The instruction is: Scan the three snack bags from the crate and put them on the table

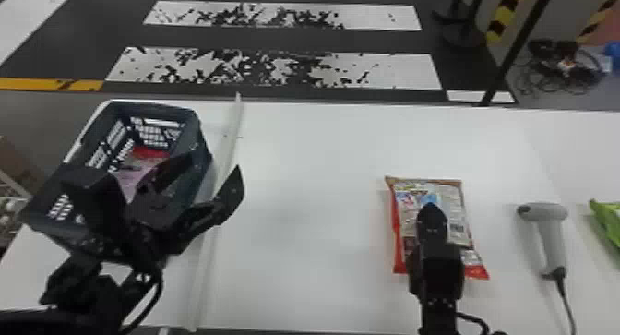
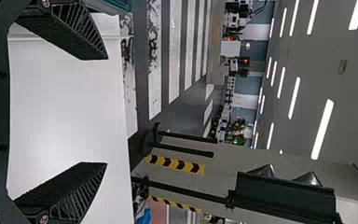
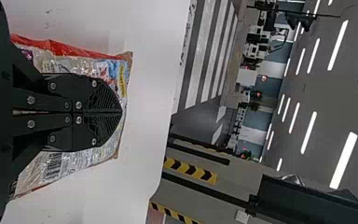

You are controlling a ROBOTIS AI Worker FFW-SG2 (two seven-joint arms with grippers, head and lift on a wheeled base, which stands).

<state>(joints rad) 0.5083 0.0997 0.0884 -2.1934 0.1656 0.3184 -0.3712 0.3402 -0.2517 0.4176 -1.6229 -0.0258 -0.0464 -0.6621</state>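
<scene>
Red snack bag (image 1: 447, 193) lies on the worktop (image 1: 318, 218), lower right of the frame. Right gripper (image 3: 120, 112): jaws closed; open before gripping. Left gripper (image 2: 106, 111): jaws wide. Keep barcode (image 1: 456, 228) exposed toward scanner (image 1: 551, 232).

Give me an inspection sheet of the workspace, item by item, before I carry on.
Surface: white table, long pale strip lying front to back
Job's things: crate, left, with snack packaging inside; red-edged bag flat; green bag, far right; scanner between the bags
Clutter: nothing seen
Pincers: left pincer open by the crate; right pincer shut over the red-edged bag
Cables: scanner cord trailing toward the near edge; tangled wires beyond the table
Surroundings: striped floor, yellow-black posts
</scene>
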